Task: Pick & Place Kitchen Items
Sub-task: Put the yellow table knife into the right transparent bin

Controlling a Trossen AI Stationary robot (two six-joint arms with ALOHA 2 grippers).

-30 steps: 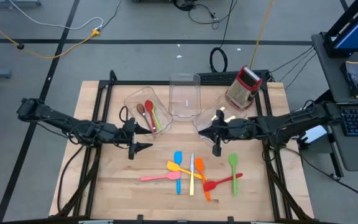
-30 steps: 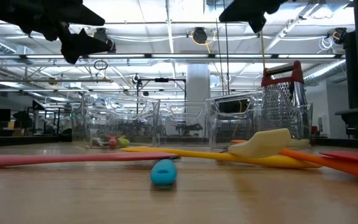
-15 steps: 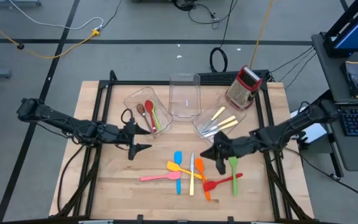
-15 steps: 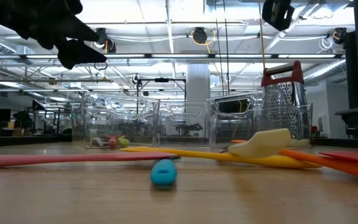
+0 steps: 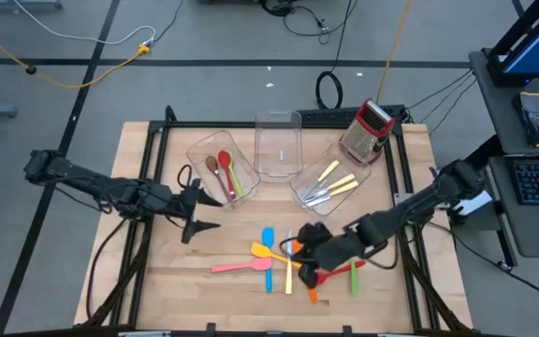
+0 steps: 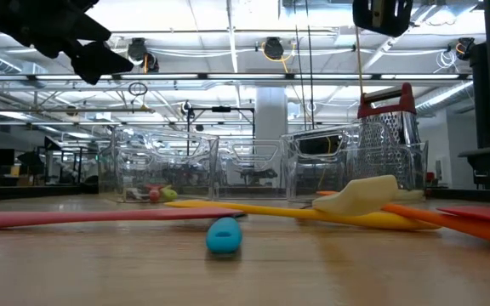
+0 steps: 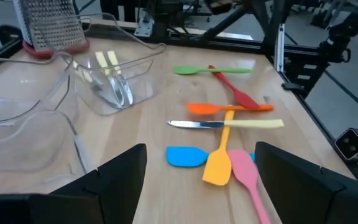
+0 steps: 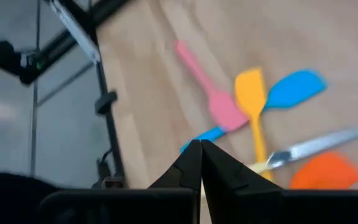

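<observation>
High view. Landmark: the middle clear bin [image 5: 278,145] at the far edge of the table [image 5: 157,281]. Left bin [image 5: 215,170], beside the middle bin on its left, holds a brown spoon [image 5: 212,165], a red spoon [image 5: 225,167] and a green spoon [image 5: 235,175]. Right bin [image 5: 330,182], beside it on the right, holds cream-handled cutlery [image 5: 327,183]. Box grater [image 5: 368,129] stands further right of the middle bin, at the table's back corner. Loose utensils lie on the near side of the middle bin: blue spatula [image 5: 268,245], yellow spatula [image 5: 268,251], pink spatula [image 5: 243,266], a cream-handled knife [image 5: 288,264], orange spatula [image 5: 309,284], red spatula [image 5: 344,270], green spatula [image 5: 352,257]. Left end effector [image 5: 197,216] is near and left of the middle bin, over bare table, fingers spread wide, holding nothing. Right end effector [image 5: 303,260] sits over the loose pile, fingers pressed together, nothing visibly held.

Low view. Blue spatula handle tip [image 6: 224,235] nearest; pink handle [image 6: 92,218] left of it, cream knife handle [image 6: 364,195] right; bins and grater [image 6: 388,136] behind.

Left wrist view. Both fingers [image 7: 110,186] stand wide apart, empty; pile and cutlery bin [image 7: 114,78] ahead.

Right wrist view. Fingertips [image 8: 191,165] meet, empty, above the pink [image 8: 207,93], yellow [image 8: 252,102] and blue [image 8: 291,88] spatulas and the knife [image 8: 309,146].
</observation>
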